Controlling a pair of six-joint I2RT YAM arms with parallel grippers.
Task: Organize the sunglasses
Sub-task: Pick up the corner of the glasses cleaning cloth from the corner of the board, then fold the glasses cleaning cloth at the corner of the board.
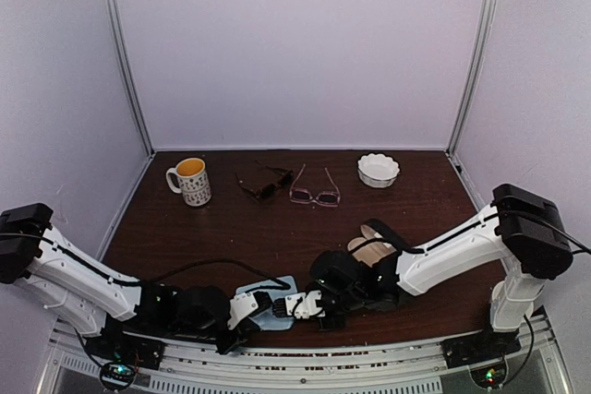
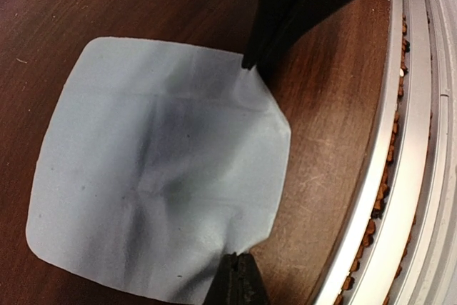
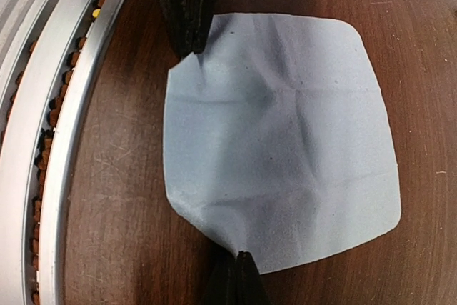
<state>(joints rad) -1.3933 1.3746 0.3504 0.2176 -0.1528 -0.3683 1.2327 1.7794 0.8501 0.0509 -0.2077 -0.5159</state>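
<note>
The dark sunglasses and the pink-framed clear pair lie side by side at the back middle of the table, far from both arms. Near the front edge lies a light blue cloth. My left gripper is shut on one near corner of the cloth; its tips pinch the fabric. My right gripper is shut on the neighbouring corner of the cloth, its tips closed on it. Each wrist view shows the other gripper's fingers at the far corner.
A spotted mug stands at the back left and a white fluted bowl at the back right. An open black case with a tan inside lies by my right arm, partly hidden. The metal rail runs along the table's near edge.
</note>
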